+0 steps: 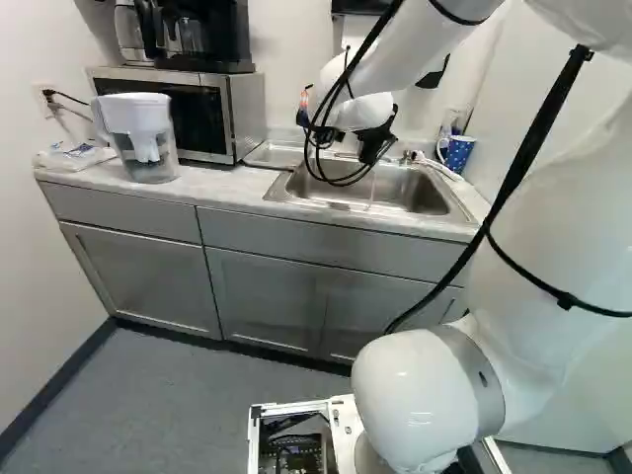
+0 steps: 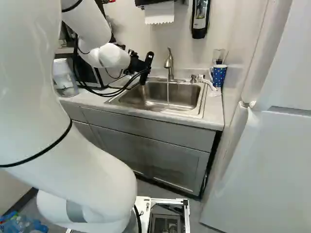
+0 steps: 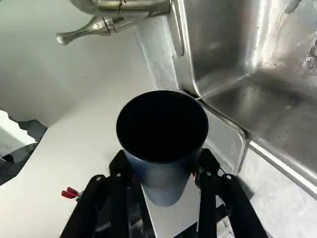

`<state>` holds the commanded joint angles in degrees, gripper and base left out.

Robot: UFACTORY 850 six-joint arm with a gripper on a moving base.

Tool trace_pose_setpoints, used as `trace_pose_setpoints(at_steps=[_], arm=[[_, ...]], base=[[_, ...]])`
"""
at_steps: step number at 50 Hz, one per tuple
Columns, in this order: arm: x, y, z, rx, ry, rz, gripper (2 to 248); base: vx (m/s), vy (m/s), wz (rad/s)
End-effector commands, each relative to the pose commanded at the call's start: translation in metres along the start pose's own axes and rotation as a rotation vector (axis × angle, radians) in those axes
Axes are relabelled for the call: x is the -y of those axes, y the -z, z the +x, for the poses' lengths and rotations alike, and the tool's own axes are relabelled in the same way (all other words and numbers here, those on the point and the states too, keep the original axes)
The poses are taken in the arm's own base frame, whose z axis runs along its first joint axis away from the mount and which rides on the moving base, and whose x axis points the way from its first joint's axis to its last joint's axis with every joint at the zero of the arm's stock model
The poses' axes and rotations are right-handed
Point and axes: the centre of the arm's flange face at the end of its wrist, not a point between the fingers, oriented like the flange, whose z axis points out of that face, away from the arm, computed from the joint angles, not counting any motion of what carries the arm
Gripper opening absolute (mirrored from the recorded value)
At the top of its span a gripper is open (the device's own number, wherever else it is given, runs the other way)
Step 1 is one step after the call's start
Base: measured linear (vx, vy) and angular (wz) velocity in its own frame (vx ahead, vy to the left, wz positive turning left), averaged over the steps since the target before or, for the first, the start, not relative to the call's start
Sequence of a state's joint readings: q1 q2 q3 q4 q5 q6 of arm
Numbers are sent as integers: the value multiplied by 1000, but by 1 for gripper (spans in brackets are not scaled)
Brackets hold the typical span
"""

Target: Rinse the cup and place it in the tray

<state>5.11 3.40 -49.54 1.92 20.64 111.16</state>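
From where I stand, the white arm (image 2: 29,73) reaches over the counter (image 1: 232,202), and its black gripper (image 2: 145,67) is at the left side of the sink (image 2: 163,94) in the right base view. Neither base view lets me make out the cup clearly against all that black, but the wrist view settles it: the gripper (image 3: 163,163) has the dark cup (image 3: 163,181) clasped between its two fingers, one on each side, with the mouth facing the camera. The same view shows a shallow, rimmed metal piece, which looks like the tray (image 3: 223,141), just beside the sink; the cup is not in it but held in front of it, covering part of it. Water runs from the faucet (image 2: 169,65) into the basin, plain in the right base view, thinner in the left, where the arm and cables hide most of the faucet. Only the right base view clearly shows the paper towel (image 2: 159,13) and the soap dispenser (image 2: 200,18) on the wall. The left one gives me the whole water pitcher (image 1: 145,133) before the microwave (image 1: 217,109), both partly blocked in the other. The blue spotted mug (image 2: 219,75) shows in both, on the sink's far side from the pitcher.
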Motion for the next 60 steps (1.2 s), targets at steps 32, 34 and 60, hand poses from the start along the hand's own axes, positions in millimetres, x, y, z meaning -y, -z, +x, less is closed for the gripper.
trace_pose_setpoints(at_steps=[32,34,60], arm=[[0,0,0,0,0,0,126],[0,0,0,0,0,0,126],[0,0,0,0,11,0,126]], base=[[0,0,0],[0,0,0],[0,0,0]])
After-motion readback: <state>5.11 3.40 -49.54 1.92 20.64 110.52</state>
